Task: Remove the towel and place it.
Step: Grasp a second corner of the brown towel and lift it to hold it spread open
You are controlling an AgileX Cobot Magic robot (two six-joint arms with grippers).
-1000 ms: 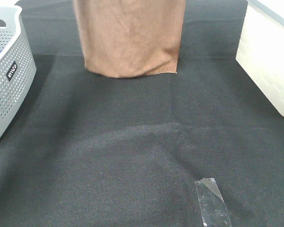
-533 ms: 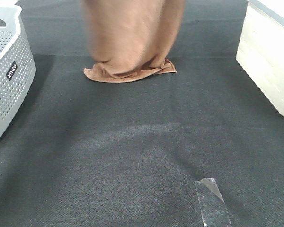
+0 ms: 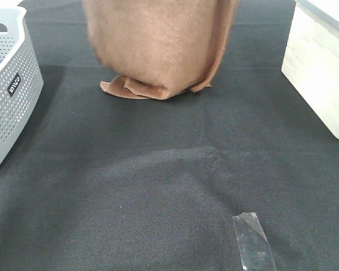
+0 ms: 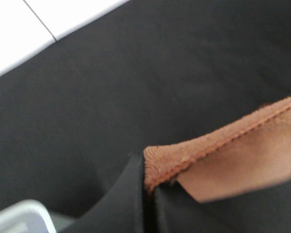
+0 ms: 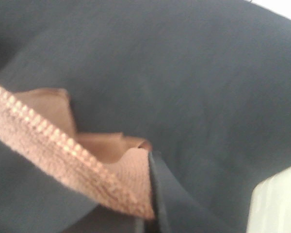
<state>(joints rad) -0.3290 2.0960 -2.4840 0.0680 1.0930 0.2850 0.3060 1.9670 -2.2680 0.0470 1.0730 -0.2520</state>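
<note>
At the far middle of the black-clothed table (image 3: 158, 186), the reddish-brown towel (image 3: 158, 45) hangs as a broad sheet whose upper part runs out past the top of the exterior high view. Its lower end rests on the table, crumpled into a small fold that sticks out toward the left side of that view, with a smaller flap showing at the right.

In the left wrist view, the left pincer (image 4: 148, 187) is closed narrow on a stitched edge of the towel (image 4: 233, 160). The fabric is pinched between its two dark fingers (image 4: 126, 199), and the hem leads away from them above the dark table. The right wrist view shows the right pincer (image 5: 153, 191) likewise clamped on a stitched edge of the towel (image 5: 63, 150), with bunched folds just beyond the grip.

A grey perforated basket (image 3: 11, 84) stands at the left edge of the table, well apart from the towel, and one of its corners also appears in the left wrist view (image 4: 19, 218). A white box (image 3: 322, 73) stands at the right edge of the table. A strip of clear tape (image 3: 253, 240) lies flat on the near part of the table, right of centre.
</note>
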